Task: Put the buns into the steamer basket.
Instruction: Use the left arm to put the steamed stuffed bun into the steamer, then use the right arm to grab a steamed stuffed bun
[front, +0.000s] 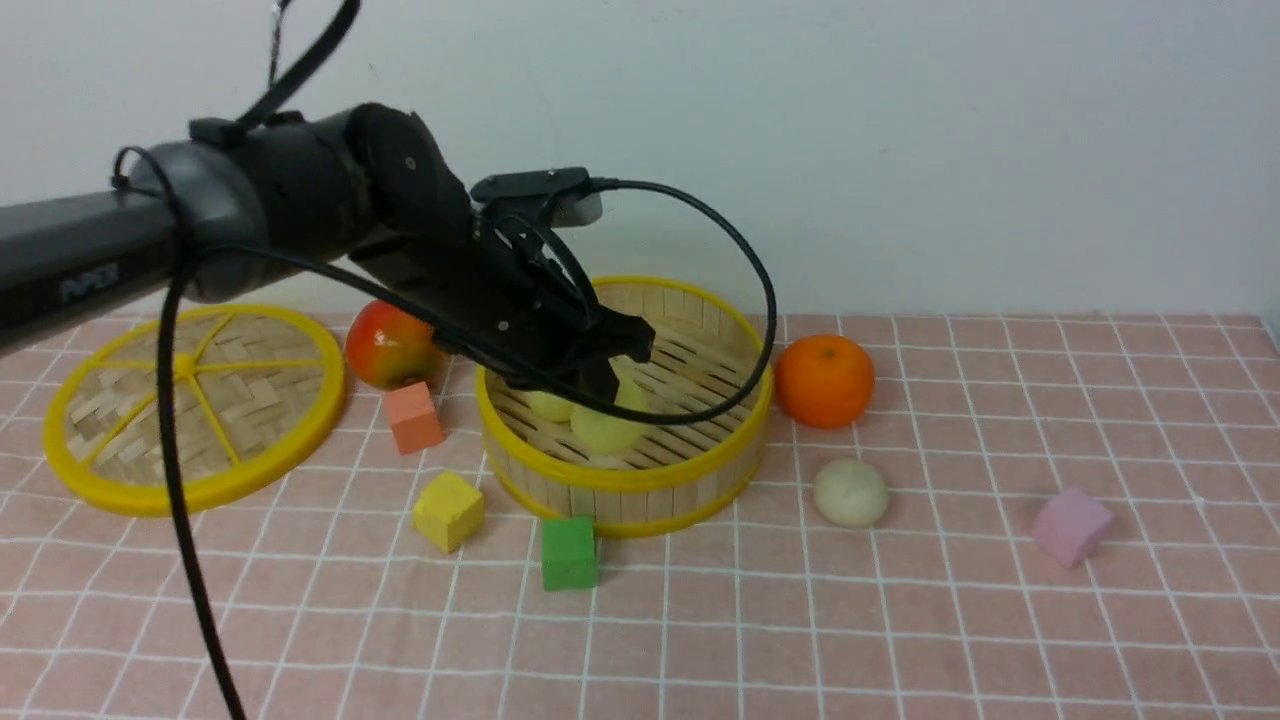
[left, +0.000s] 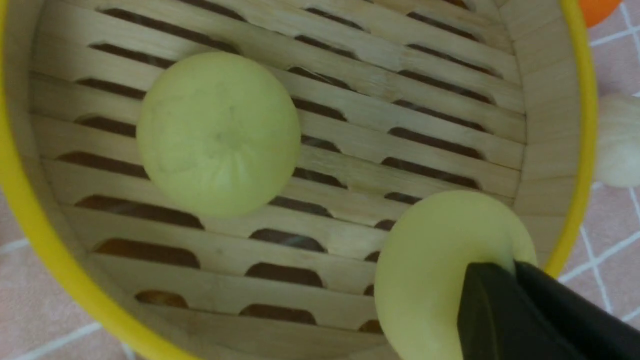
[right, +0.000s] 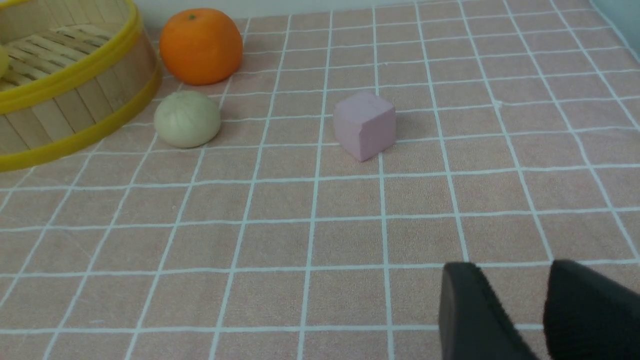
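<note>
My left gripper (left: 515, 267) is pressed together on a creased fold of one pale yellow bun (left: 435, 270), inside the steamer basket (front: 620, 480) at the centre of the front view. The other pale yellow bun (left: 218, 135) sits on the slats, to the left of mine there. The off-white bun (front: 851, 493) rests right of the basket, below the orange (front: 825, 381). My right gripper (right: 512, 267) is spread, at lower right in its wrist view.

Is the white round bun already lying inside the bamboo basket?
No, the off-white bun lies on the tiled surface, outside the steamer basket.
</note>
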